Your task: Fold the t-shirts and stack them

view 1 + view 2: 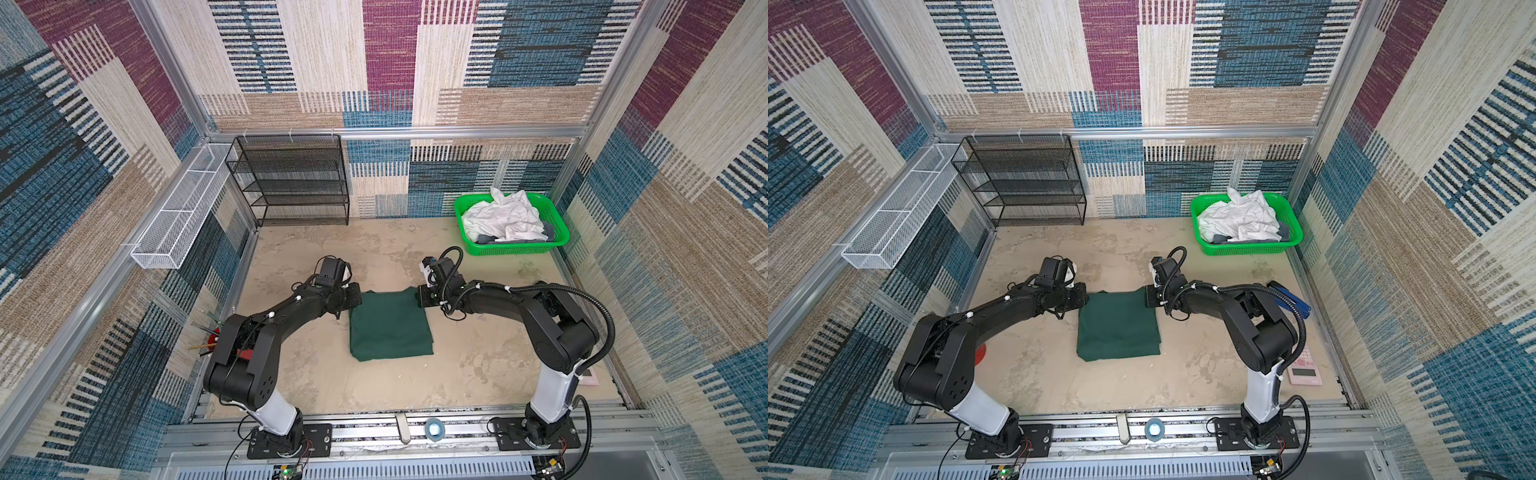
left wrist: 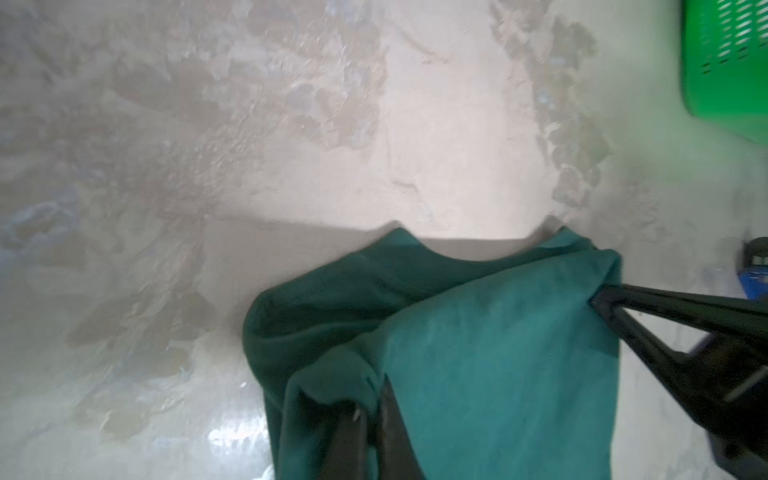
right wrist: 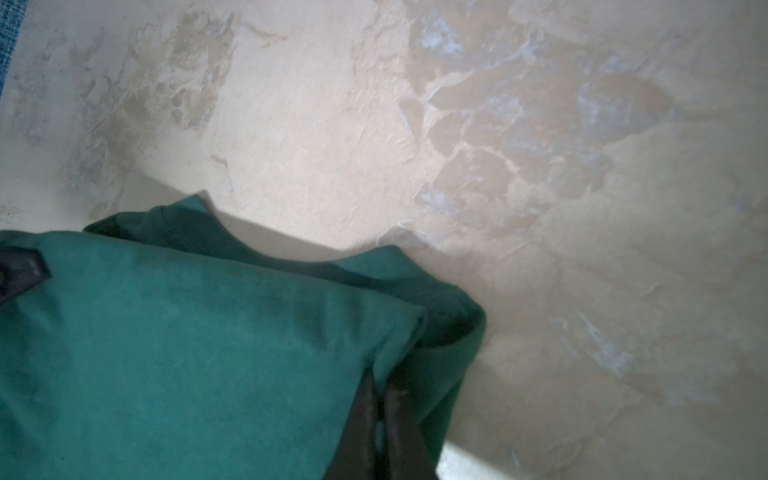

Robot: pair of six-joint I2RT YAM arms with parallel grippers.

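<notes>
**Folding step, dark green t-shirt [image 1: 390,328].** The garment is lying as a part-folded rectangle at the centre of the table [image 1: 478,353] in both top views. The left gripper [image 2: 372,399] is clamping its 11 o'clock corner and the right gripper [image 3: 380,390] its 1 o'clock corner, both pincers closed tight on the cloth. In the wrist views the collar edge is sagging between them. Judged step: a fold bringing the near edge toward 12 o'clock. The next move is calling for both arms lifting together, keeping that edge taut, then laying it square on the far collar edge. White t-shirts [image 1: 503,218] and grey fabric [image 1: 486,239] are sitting crumpled in the green basket [image 1: 511,249] at 2 o'clock.
</notes>
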